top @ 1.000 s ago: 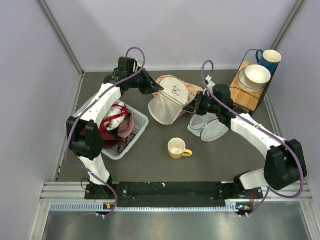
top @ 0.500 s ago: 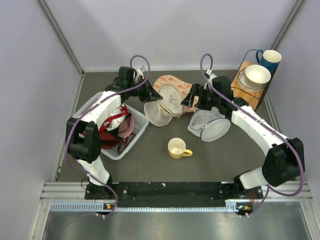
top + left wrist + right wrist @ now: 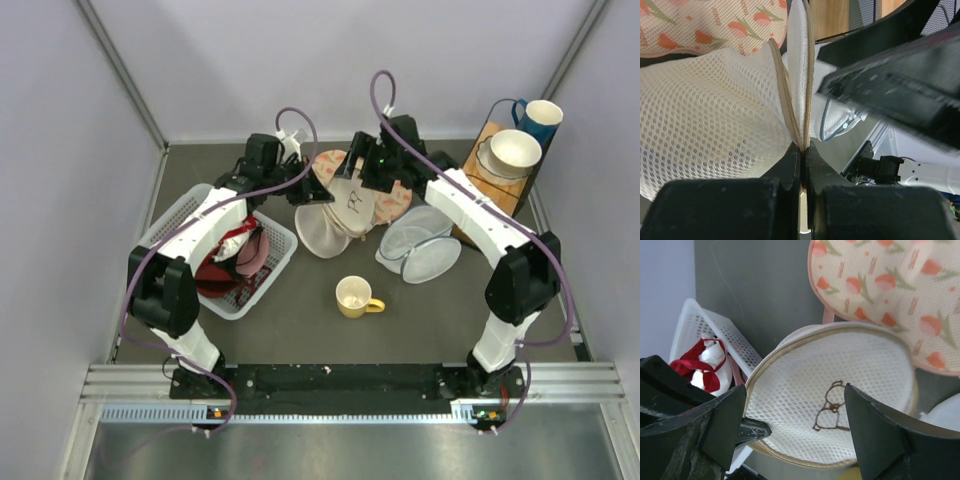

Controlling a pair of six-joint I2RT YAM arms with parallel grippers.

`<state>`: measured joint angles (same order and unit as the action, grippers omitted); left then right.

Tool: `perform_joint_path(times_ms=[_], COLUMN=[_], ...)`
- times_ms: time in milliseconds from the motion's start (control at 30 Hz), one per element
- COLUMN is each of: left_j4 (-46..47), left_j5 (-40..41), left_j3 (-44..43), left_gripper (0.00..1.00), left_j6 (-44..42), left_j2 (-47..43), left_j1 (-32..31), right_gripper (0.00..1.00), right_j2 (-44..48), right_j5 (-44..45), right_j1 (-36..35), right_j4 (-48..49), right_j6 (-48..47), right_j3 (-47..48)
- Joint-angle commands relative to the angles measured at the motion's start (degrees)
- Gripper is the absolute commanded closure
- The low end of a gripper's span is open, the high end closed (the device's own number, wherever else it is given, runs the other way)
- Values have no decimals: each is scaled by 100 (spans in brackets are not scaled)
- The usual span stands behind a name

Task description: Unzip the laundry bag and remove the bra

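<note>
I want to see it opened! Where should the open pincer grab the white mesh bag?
Take the beige zipper rim, coming down from above, close beside the left pincer, which pinches that rim. The laundry bag has a soft mesh dome that would probably just sag. The right pincer hangs open over it.

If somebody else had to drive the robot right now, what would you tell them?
Left gripper: fingers shut on the zipper rim of the laundry bag.
Right gripper: fingers open above the bag's top, holding nothing.
Bra: not visible; probably inside the bag.
Done: bag gripped; zipper edges look parted near the left fingers, how far is unclear.
Left: finish unzipping, pull the bra out.
</note>
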<state>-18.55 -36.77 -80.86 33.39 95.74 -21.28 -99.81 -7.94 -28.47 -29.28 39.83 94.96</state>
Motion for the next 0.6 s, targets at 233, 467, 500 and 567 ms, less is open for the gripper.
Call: perform_joint_path(times_ms=[233,467,500,567], left_j4=[167,35,35,35], left_j5=[311,417,460,496], left_j3=[-53,-141,-141,-149], left_gripper=[100,100,100,100], left_j6=[-289,-491,-500,-517], left_j2=[-293,-249,-275,-293], left_j1=[-228,-333,-359,-377], right_gripper=[27,24,25,33], right_j2=[-346,-504,-548,-566], right_j5=[979,988,944,900], right_j1=[-405,-423,-423,-423], right_j4=[-227,-271,-280,-289], right_j6=[780,771,763,780], right_j3=[541,673,691,665])
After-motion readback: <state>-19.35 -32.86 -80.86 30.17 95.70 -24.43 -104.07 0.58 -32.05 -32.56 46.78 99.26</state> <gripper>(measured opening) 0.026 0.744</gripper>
